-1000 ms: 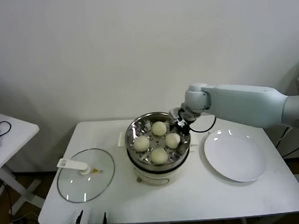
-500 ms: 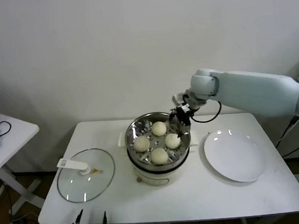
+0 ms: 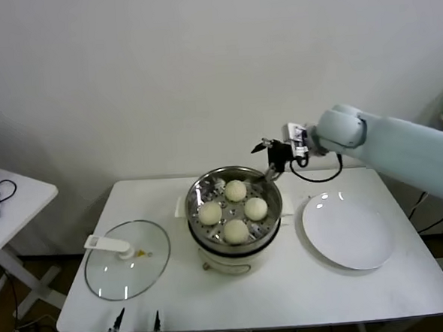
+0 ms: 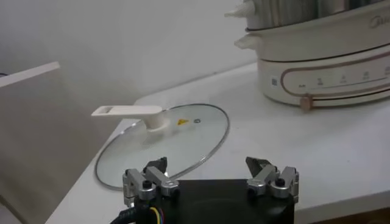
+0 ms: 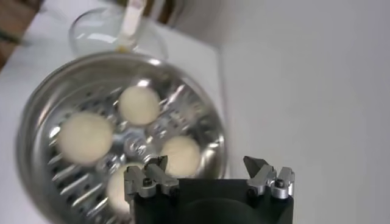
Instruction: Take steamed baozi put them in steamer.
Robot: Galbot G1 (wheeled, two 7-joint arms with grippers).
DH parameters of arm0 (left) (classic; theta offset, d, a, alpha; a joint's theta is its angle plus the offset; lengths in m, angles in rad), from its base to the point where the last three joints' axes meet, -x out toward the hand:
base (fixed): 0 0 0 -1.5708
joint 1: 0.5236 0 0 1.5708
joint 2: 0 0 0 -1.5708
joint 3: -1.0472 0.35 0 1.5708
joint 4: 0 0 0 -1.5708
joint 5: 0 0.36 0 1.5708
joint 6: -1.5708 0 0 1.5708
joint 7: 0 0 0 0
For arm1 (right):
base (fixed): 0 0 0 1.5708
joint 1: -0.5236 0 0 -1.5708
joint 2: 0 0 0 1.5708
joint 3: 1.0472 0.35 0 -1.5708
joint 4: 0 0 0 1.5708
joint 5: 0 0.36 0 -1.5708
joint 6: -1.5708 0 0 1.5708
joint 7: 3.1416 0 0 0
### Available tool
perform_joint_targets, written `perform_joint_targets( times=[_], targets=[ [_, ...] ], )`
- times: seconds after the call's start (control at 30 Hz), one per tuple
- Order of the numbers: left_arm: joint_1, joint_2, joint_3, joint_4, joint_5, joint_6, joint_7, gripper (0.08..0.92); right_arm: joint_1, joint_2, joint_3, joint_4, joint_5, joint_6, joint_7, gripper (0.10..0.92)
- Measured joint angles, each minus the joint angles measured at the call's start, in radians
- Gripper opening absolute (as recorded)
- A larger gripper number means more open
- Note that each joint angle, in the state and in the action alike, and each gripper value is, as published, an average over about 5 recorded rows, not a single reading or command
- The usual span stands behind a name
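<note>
Several cream-white steamed baozi (image 3: 236, 189) lie inside the shiny steamer (image 3: 202, 187) on its cream cooker base, at the table's middle. My right gripper (image 3: 268, 160) hangs open and empty above the steamer's far right rim, touching none of them. The right wrist view looks down past its open gripper (image 5: 204, 162) onto the baozi (image 5: 139, 103) on the perforated floor of the steamer (image 5: 36, 103). My left gripper (image 3: 134, 331) is parked low at the table's front left edge, open (image 4: 207, 163) with nothing in it.
A flat white plate (image 3: 349, 230) lies right of the steamer. The glass lid (image 3: 127, 259) with its white handle rests on the table at the left, also seen near the left gripper as the lid (image 4: 177, 137). A small side table (image 3: 13, 197) stands far left.
My right gripper has lifted up out of the steamer and drawn back to the right, its jaws spreading wider. The baozi stayed in the basket.
</note>
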Motion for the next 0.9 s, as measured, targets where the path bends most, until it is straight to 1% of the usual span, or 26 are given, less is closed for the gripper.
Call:
perform_joint_targets(
  times=[0.23,0.43,0.63,0.9],
  targets=[
    [-0.001,0.0,-0.003,-0.006,-0.011,0.0,0.001,0.823,-0.344,-0.115,0.331,0.112,0.012,0.049,0.184,0.823],
    [-0.002,0.0,-0.005,-0.012,-0.02,-0.001,0.002,0.823,-0.731,-0.148,0.683,0.215,0.02,0.117,0.312,0.823],
    [-0.003,0.0,-0.004,-0.01,-0.026,-0.008,0.0,0.823,-1.125,-0.109,1.029,0.311,0.009,0.199,0.379,0.823],
    [-0.005,0.0,0.003,-0.011,-0.027,-0.009,-0.001,0.823,-1.576,0.024,1.38,0.364,-0.019,0.336,0.397,0.823]
  ],
)
